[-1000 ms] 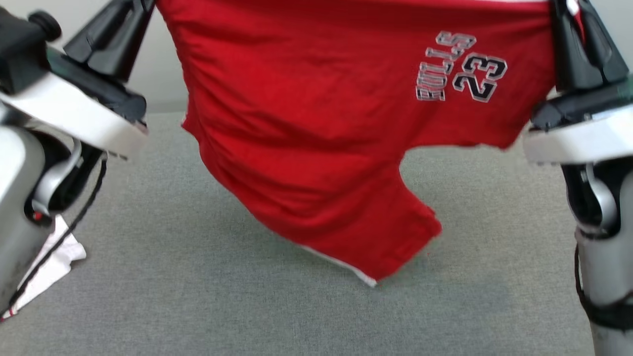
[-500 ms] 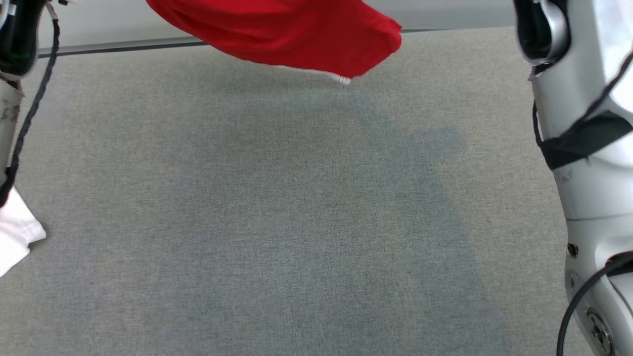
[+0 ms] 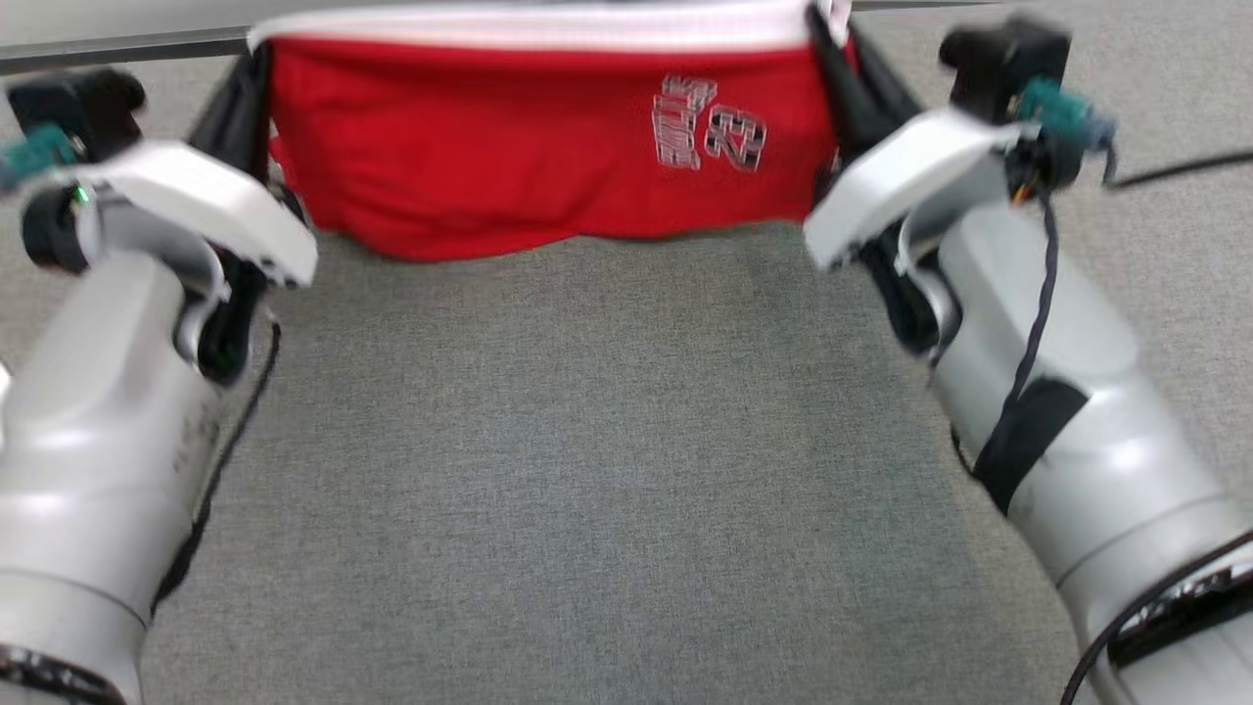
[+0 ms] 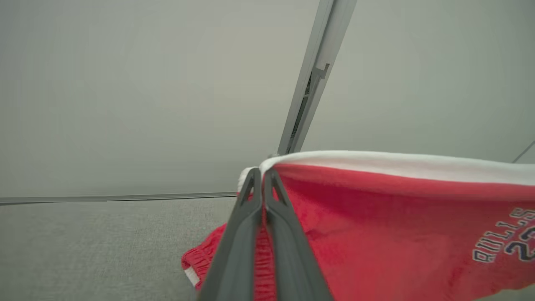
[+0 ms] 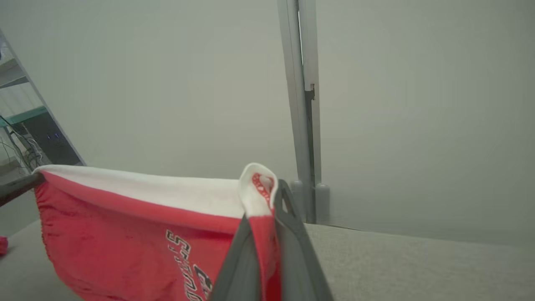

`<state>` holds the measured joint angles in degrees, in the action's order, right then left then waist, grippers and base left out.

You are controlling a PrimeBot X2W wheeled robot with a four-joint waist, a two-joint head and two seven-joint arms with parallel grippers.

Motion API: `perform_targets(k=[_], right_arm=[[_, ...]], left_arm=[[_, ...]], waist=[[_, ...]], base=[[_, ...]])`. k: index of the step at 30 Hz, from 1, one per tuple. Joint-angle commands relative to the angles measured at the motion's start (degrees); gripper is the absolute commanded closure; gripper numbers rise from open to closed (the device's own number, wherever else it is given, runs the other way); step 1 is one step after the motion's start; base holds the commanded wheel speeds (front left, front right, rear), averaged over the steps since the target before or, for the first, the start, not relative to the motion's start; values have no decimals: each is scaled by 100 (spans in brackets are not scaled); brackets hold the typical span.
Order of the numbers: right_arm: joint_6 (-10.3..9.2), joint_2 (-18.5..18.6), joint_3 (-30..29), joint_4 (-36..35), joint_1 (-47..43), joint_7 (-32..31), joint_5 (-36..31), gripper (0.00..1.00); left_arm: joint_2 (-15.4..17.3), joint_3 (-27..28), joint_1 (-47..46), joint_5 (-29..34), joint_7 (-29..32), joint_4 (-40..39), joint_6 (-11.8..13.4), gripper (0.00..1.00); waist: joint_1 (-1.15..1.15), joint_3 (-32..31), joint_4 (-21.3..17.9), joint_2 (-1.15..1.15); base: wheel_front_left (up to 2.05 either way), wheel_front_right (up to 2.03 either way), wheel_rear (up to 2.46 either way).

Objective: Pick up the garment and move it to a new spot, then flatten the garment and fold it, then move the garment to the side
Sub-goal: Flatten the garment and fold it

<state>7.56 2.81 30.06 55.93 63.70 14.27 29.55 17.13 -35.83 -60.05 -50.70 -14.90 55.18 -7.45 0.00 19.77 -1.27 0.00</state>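
The left forearm (image 3: 98,411) and right forearm (image 3: 1057,421) climb from the lower corners of the head view, angling inward. The left claw (image 3: 238,113) and right claw (image 3: 844,83) are each clamped shut on 1 end of the white waistband (image 3: 529,27) — the red garment (image 3: 509,166) hangs stretched between them at top centre, over the grey tabletop (image 3: 587,441). Blur smears its print (image 3: 710,125); cloth buries the claw tips — whether the hem (image 3: 470,247) touches the tabletop is unclear.
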Motion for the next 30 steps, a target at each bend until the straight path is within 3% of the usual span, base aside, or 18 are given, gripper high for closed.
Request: perform_targets(k=[1,8,17,23,30], right_arm=[[-13,21,122,-20,-319,71,222,100],[-12,17,-49,-639,-1590,96,297,100],[-12,21,-947,-2273,-4128,99,-518,100],[-12,25,-1466,-3305,-5917,99,-941,100],[-13,23,-1724,-4568,-7423,-360,-1256,100]], left_arm=[[6,53,305,24,-36,-105,-3,100],[-67,449,1539,495,-36,-848,-4,100],[-288,1496,3899,1552,-33,-2606,-5,100],[-391,1793,5362,2128,-33,-3677,-5,100],[-305,1832,6711,2182,45,-4762,306,100]], waist=[[0,2,10,0],[0,-208,35,0],[0,-983,97,0],[0,-1618,116,0],[0,-2062,-46,0]], base=[[0,0,0],[0,0,0],[0,0,0],[0,0,0],[0,0,0]])
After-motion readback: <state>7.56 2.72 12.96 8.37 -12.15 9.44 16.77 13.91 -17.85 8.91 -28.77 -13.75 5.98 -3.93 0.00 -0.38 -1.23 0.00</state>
